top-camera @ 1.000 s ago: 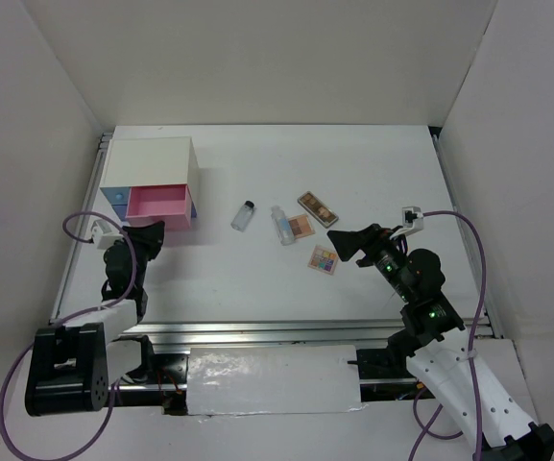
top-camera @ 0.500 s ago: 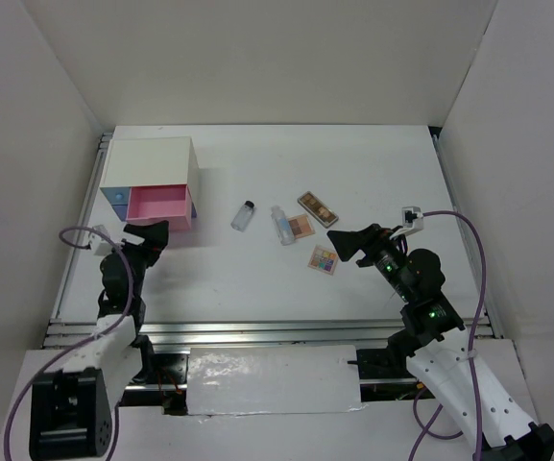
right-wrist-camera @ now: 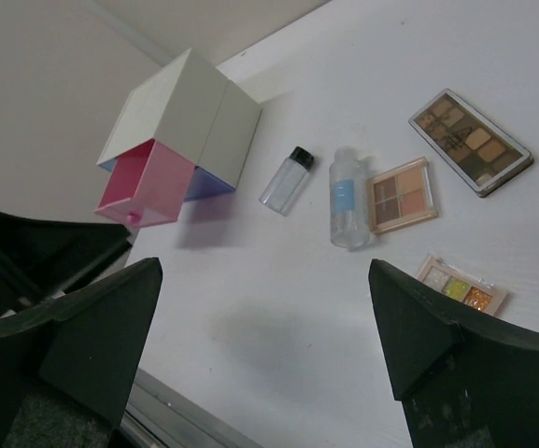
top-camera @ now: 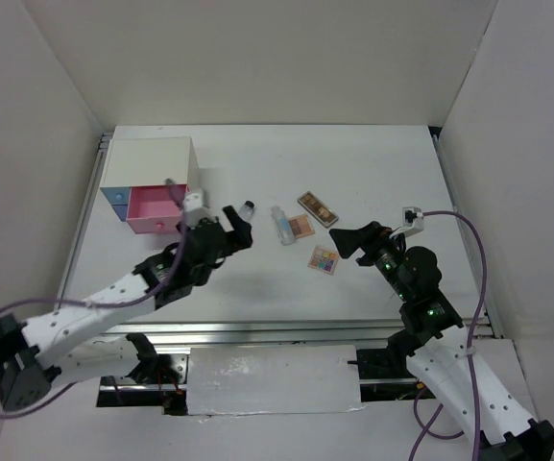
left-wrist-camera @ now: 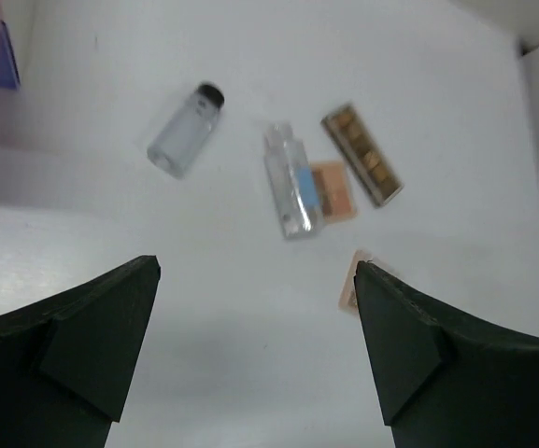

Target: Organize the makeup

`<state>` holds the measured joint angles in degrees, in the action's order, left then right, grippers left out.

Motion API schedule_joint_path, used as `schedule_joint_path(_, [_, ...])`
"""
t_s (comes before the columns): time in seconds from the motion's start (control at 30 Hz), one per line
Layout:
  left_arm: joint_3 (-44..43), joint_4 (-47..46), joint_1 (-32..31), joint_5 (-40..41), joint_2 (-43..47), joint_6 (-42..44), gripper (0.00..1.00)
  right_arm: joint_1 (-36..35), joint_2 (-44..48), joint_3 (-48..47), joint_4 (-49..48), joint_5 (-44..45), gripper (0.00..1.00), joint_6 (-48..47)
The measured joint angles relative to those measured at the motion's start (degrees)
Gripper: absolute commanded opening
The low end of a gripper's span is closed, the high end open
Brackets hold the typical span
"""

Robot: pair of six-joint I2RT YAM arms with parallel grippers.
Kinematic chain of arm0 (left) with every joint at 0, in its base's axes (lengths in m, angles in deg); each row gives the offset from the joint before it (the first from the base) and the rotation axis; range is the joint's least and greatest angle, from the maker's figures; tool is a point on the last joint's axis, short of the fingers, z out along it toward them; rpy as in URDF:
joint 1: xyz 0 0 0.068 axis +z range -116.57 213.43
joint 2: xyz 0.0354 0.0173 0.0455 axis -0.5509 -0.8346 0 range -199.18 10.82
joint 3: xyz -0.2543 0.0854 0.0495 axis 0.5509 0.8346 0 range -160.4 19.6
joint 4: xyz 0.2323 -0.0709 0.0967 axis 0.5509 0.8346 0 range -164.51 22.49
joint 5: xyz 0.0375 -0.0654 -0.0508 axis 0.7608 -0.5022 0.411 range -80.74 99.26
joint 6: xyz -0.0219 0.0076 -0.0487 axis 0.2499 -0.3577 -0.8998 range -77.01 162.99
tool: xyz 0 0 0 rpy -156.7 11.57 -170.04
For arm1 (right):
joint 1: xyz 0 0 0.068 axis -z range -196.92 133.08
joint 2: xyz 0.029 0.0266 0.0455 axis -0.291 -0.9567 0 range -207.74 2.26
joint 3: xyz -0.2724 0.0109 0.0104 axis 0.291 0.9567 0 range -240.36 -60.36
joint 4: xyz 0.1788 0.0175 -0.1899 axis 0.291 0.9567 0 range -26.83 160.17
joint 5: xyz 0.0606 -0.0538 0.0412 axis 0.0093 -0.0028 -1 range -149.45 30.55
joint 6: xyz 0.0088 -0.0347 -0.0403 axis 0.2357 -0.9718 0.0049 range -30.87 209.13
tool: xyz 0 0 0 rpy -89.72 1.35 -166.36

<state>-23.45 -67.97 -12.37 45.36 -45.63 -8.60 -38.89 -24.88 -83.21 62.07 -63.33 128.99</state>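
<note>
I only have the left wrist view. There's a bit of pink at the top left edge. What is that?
Observer: It's a pink drawer, standing open from a white box.
Operator: And the card peeking out at lower right?
Observer: That's a multicoloured palette, lying flat.
Operator: Where's the other arm?
Observer: The right end effector is open and empty, just right of that palette.

We list one white drawer box (top-camera: 152, 161), standing near the far left corner of the table (top-camera: 382, 163). Its pink drawer (top-camera: 156, 204) is pulled out toward the near edge, with blue drawer fronts (top-camera: 115, 198) beside it. White walls (top-camera: 257, 58) enclose three sides.
</note>
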Motion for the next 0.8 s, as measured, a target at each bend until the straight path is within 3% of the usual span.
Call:
schedule_joint_path(0.1, [-7.8,5.4,-6.7,5.1,-12.9,-1.2,0.99,0.0,1.7,0.0,1.0,2.1,1.00,0.7])
schedule_joint_path(0.3, [-16.4,10.7,-9.2,6.6,-27.8,-1.3,0.99,0.0,7.9,0.0,1.9,8.3,1.00,2.8])
schedule_joint_path(0.47, [-31.5,14.8,-7.9,6.9,-41.7,-2.8,1.00,0.0,9.6,0.1,2.4,11.5,1.00,3.8])
schedule_joint_path(0.8, [-46.9,17.8,-1.5,2.1,-60.2,-2.9,0.99,0.0,7.6,0.4,3.0,12.0,1.00,4.0])
